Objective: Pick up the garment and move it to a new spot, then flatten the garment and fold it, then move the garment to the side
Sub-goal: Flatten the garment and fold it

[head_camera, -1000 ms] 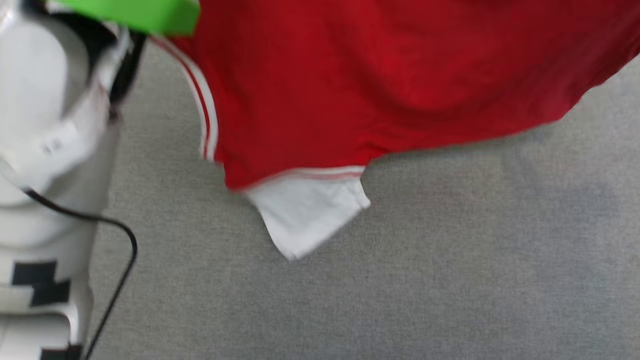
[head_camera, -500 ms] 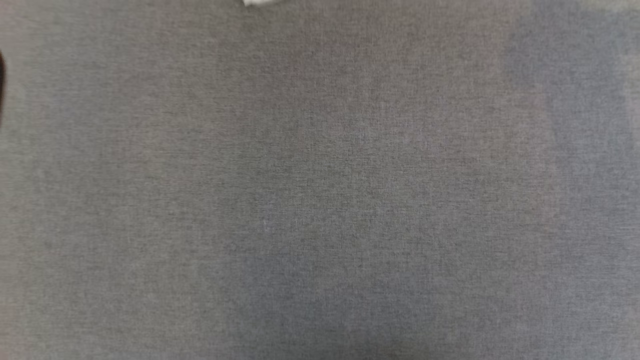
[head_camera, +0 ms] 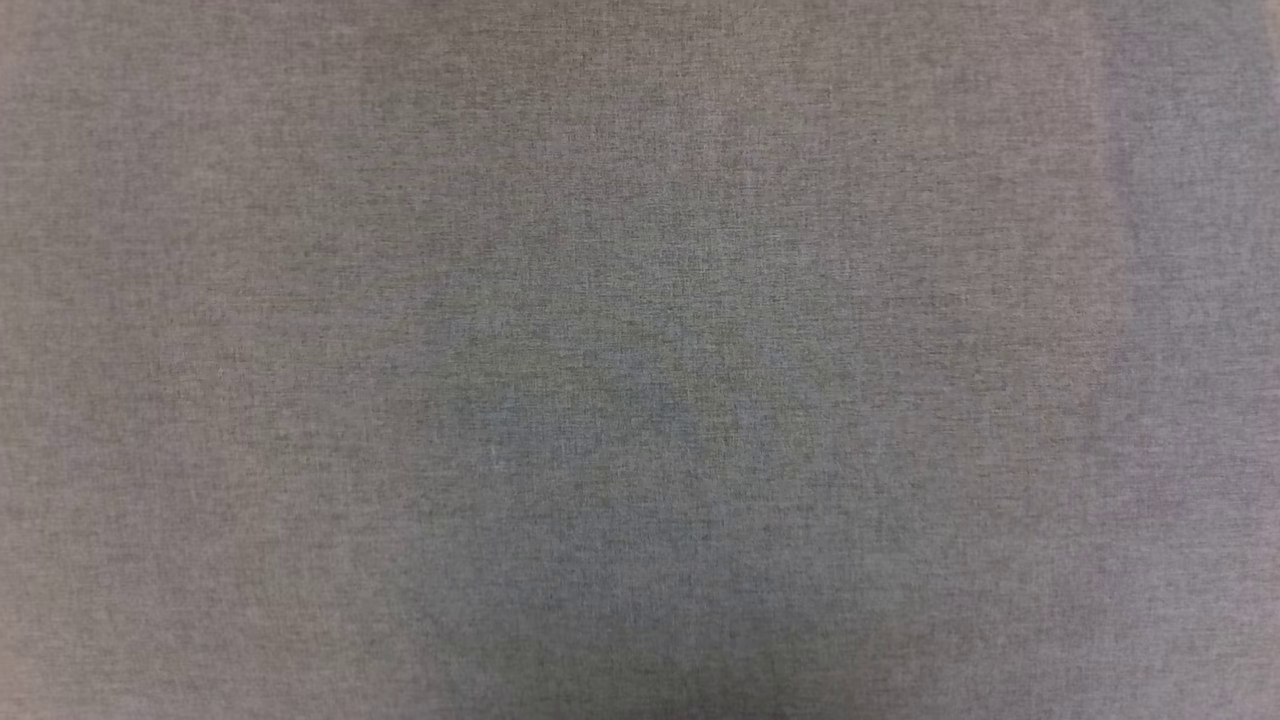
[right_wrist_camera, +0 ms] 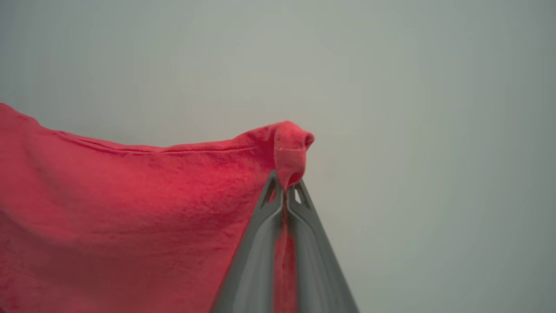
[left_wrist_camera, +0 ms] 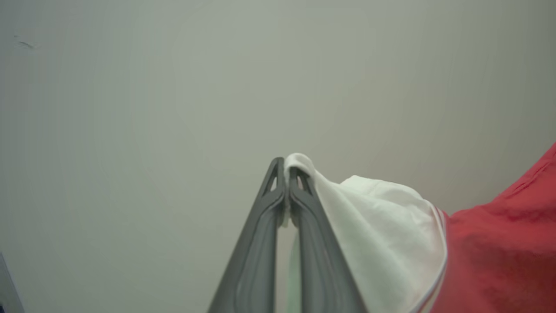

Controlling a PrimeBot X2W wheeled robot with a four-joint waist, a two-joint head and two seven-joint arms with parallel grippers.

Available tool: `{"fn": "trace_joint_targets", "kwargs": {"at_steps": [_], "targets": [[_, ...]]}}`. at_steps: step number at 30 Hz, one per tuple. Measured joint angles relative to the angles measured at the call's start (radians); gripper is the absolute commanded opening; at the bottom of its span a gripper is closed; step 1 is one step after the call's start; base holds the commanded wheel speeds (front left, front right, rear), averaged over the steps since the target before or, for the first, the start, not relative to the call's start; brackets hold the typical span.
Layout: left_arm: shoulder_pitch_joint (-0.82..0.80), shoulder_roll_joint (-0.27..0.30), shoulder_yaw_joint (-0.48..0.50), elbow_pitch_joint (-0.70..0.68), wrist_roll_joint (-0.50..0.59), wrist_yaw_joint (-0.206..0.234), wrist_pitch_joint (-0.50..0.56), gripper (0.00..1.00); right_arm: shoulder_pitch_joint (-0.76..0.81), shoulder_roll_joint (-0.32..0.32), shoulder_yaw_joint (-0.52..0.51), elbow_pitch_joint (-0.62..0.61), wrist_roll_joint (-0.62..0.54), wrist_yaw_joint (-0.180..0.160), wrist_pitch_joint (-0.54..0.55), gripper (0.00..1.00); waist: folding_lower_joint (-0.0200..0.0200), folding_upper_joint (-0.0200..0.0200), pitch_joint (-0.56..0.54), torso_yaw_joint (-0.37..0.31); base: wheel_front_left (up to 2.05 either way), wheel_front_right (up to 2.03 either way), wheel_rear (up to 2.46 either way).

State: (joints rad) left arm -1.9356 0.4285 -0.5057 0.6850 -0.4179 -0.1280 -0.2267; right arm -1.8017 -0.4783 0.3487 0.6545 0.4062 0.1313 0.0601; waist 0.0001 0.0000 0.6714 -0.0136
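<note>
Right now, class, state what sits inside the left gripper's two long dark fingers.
The tip of the white short sleeve of the red jersey garment is pinched inside the shut left gripper. How far cloth runs down between the fingers is covered.

Left gripper (left_wrist_camera: 286,167): two long dark grey fingers, matte, tapering toward narrow tips. Small triangular cut-out near each tip, raised ridge running down each finger's length. Right gripper (right_wrist_camera: 285,181): same build, same dark grey, same triangular openings by tips, broadening toward base.
</note>
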Motion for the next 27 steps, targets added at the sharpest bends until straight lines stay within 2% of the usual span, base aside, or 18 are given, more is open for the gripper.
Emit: {"fn": "trace_joint_targets", "kwargs": {"at_steps": [3,8,14,17,22,27], "targets": [[0.035,0.021,-0.019,0.015,-0.025,0.0,-0.012,0.0,0.023,0.014,0.032,0.036,0.024,0.0,-0.033,0.0,0.0,0.0,0.005,-0.005,0.0,0.0,0.0],[0.193,0.058,-0.054,0.003,-0.078,0.0,-0.025,0.0,0.151,0.043,0.1,0.075,0.074,0.0,-0.094,0.0,0.0,0.0,-0.012,-0.014,0.0,0.0,0.0],[0.441,0.107,-0.035,-0.105,-0.104,0.004,-0.029,0.0,0.326,0.051,0.207,0.052,0.164,0.0,-0.147,0.0,-0.0001,0.0,-0.056,-0.017,0.0,0.0,0.0],[0.595,0.114,-0.017,-0.184,-0.105,0.024,-0.029,0.0,0.423,0.024,0.257,0.027,0.216,0.0,-0.166,0.0,-0.0001,0.0,-0.087,-0.016,0.0,0.0,0.0],[0.886,0.116,0.021,-0.321,-0.111,0.067,-0.029,0.0,0.6,-0.06,0.336,-0.026,0.285,0.0,-0.184,0.0,-0.0002,0.0,-0.152,-0.01,0.0,0.0,0.0],[1.152,0.115,0.036,-0.41,-0.128,0.09,-0.029,0.0,0.78,-0.119,0.386,-0.076,0.34,0.0,-0.19,0.0,-0.0002,0.0,-0.224,-0.001,0.0,0.0,0.0]]}}
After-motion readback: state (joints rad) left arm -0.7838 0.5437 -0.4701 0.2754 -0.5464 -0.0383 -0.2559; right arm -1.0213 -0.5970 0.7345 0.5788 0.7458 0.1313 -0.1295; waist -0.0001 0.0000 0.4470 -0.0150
